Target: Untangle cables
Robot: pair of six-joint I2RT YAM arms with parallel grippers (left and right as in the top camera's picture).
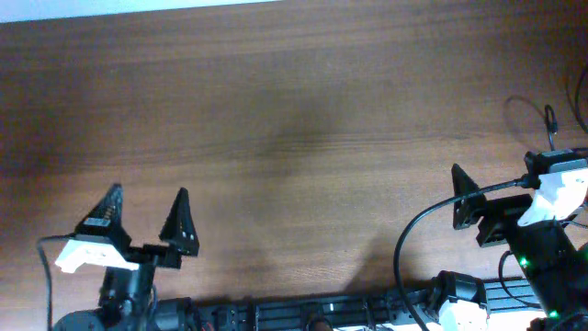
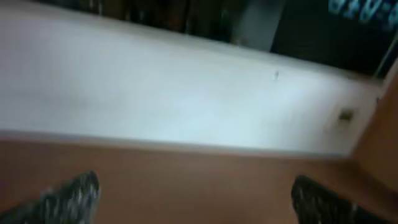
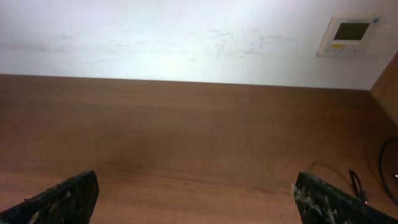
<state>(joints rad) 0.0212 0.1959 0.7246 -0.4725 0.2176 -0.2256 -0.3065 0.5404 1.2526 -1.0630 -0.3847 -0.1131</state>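
Left hand: our left gripper (image 1: 147, 195) sits at the lower left of the overhead frame, fingers spread wide, nothing between them.
Right hand: our right gripper (image 3: 196, 179) sits at the lower right of the overhead frame. Its own camera shows both fingers far apart and empty.
Ground between: the brown wooden table (image 1: 276, 110) shows bare wood ahead of both hands.
Task's thing: we find only one thin black cord (image 1: 551, 119) with a small plug end, at the upper right of the overhead frame, partly cut off by the edge.
Key relation: the cord lies beyond the right gripper and off to its right, well apart from the left one. We judge the right arm the nearer.
Long axis: the visible piece loops, then drops along the right edge. We cannot tell how tangled it is.
View difference: the right wrist view catches the cord (image 3: 356, 182) at its lower right. The blurred left wrist view shows no cord.
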